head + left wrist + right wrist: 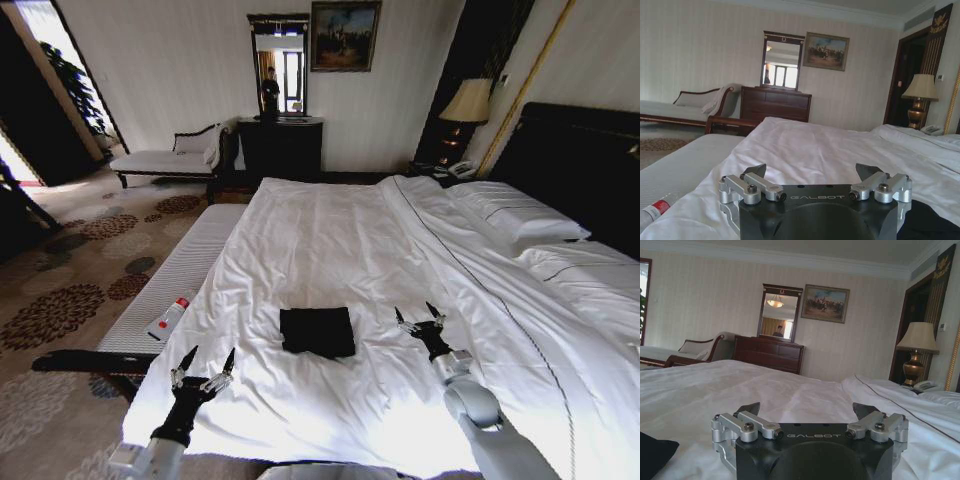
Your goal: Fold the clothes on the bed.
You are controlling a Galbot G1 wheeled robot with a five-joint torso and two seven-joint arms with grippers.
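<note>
On the bed point(400, 230), near its foot edge & roughly centred between both arms, lie the clothes point(317, 331): black fabric folded into a compact, nearly square packet, flat on the white duvet. Left pincer point(204, 362) hovers by the foot corner on the bench side, tips spread apart, holding nothing, well clear of the packet. Right pincer point(420, 316) sits over the duvet just beside the packet's other side, tips also apart, empty. A red-capped bottle point(169, 319) lies on the white bench point(190, 260) alongside.
</note>
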